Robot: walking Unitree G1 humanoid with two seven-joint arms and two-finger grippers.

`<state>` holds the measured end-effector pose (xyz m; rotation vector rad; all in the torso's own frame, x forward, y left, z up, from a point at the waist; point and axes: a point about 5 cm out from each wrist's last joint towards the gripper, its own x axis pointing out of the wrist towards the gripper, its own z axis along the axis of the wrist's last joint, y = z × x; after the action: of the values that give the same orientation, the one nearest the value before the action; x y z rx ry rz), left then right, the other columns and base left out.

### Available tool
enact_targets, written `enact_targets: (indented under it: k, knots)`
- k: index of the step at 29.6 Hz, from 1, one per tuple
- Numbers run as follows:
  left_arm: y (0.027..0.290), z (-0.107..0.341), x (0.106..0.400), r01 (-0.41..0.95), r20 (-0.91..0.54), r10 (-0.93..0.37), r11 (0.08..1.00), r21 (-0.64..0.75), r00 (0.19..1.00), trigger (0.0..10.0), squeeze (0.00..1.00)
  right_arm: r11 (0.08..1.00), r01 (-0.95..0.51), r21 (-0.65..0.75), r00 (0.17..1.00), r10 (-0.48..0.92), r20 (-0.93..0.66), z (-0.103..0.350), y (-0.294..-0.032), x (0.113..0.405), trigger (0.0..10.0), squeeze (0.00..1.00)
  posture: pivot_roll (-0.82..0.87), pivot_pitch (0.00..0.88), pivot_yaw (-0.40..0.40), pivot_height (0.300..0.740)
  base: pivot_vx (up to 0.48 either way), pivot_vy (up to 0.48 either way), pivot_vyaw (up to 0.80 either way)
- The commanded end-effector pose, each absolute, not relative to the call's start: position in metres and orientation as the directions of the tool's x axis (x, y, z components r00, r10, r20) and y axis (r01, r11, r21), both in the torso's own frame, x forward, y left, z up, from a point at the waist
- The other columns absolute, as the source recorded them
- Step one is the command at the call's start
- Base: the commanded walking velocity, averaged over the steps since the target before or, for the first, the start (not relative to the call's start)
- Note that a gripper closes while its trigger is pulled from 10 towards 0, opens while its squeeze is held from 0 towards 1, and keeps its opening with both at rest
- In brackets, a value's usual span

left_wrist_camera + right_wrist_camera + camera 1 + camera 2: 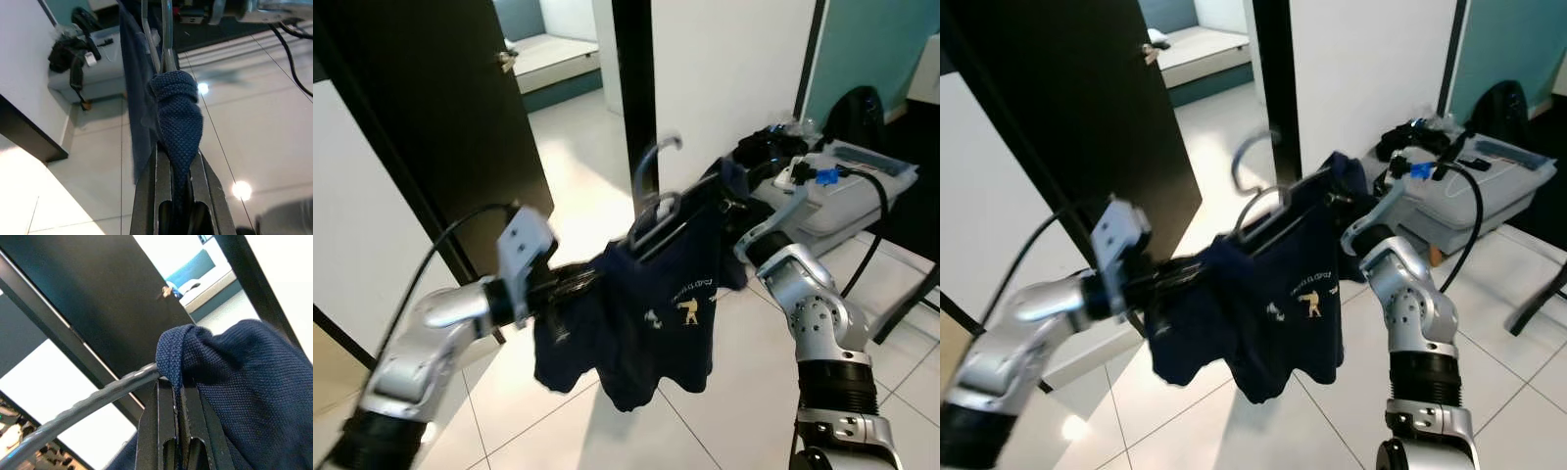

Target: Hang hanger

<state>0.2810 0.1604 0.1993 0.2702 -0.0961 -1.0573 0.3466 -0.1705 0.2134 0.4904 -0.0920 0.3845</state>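
Two grippers carry one hanger (656, 211) between them, with one navy shirt (651, 313) draped on it, out in the open above the tiled floor (744, 392). The left gripper (576, 281) is clenched on a fold of the shirt at one end; the left wrist view shows the knit cloth pinched between its fingers (146, 191), with the hanger's wire running on past it. The right gripper (736, 208) is likewise clamped on the shirt's other shoulder, and its wrist view shows the fabric caught between the fingers (151, 431) beside the ribbed hanger arm.

As for progress, I judge the task only partly done: the hanger is lifted and held level, but its hook (658, 157) points up into empty air and catches on nothing. No rail or peg can be made out, so finding one and setting the hook over it is what remains.

By count: one hanger, one shirt, one dark door (450, 127) standing open, one grey bench (847, 191) with a black bag (769, 149) against the wall.
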Motion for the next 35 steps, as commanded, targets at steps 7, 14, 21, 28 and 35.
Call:
enact_targets:
  k: [7,14,21,28,35]
  knots:
    - [0.208,0.207,0.283,0.807,-0.167,-0.810,0.493,0.325,0.562,10.0,0.00,0.803,-0.431,0.412,0.902,0.373,0.217,0.224,-0.165,0.345,0.0,0.00,-0.08,0.000,0.093,0.740,0.000,0.000,0.00]
    - [0.229,0.215,0.280,0.804,-0.219,-0.793,0.478,0.353,0.568,10.0,0.00,0.792,-0.456,0.407,0.890,0.409,0.202,0.220,-0.158,0.342,0.0,0.00,-0.08,0.000,0.093,0.740,0.000,0.000,0.00]
    - [0.231,0.214,0.281,0.833,-0.259,-0.808,0.436,0.339,0.529,10.0,0.00,0.754,-0.551,0.359,0.834,0.519,0.190,0.218,-0.145,0.335,0.0,0.00,-0.07,0.000,0.114,0.740,0.000,0.000,0.00]
    - [0.216,0.207,0.286,0.864,-0.264,-0.838,0.394,0.312,0.477,10.0,0.00,0.669,-0.677,0.307,0.732,0.653,0.192,0.217,-0.121,0.322,0.0,0.00,-0.04,0.000,0.113,0.740,0.000,0.000,0.00]
    - [0.201,0.192,0.295,0.848,-0.269,-0.813,0.440,0.296,0.516,10.0,0.00,0.607,-0.741,0.289,0.667,0.715,0.209,0.222,-0.100,0.316,0.0,0.00,-0.04,0.000,0.109,0.740,0.000,0.000,0.00]
